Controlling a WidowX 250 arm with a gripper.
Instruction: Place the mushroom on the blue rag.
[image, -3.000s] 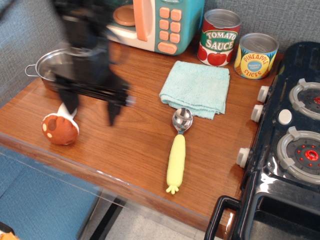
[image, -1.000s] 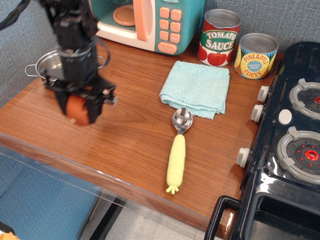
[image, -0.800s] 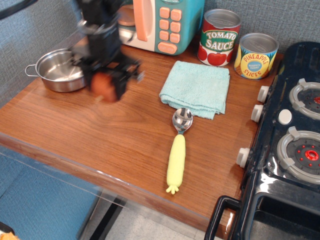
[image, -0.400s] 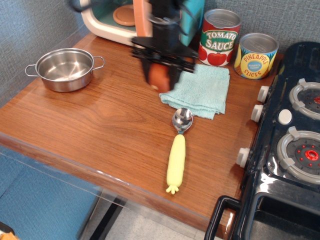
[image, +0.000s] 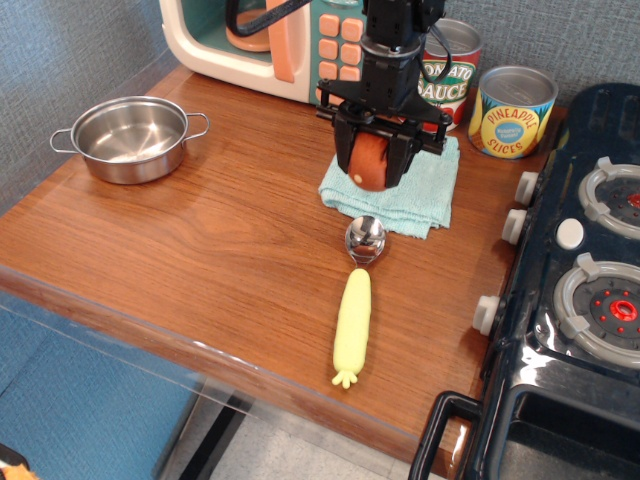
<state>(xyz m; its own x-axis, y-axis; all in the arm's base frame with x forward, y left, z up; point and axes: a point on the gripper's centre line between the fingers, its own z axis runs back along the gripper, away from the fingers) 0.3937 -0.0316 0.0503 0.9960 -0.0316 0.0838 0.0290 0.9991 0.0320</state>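
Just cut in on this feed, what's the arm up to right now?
The gripper is shut on the mushroom and holds it over the blue rag, which lies in front of the tomato sauce can. The mushroom is not released yet; from this view I cannot tell whether it touches the cloth. The spoon lies just in front of the rag, and the steel pot sits off to the side.
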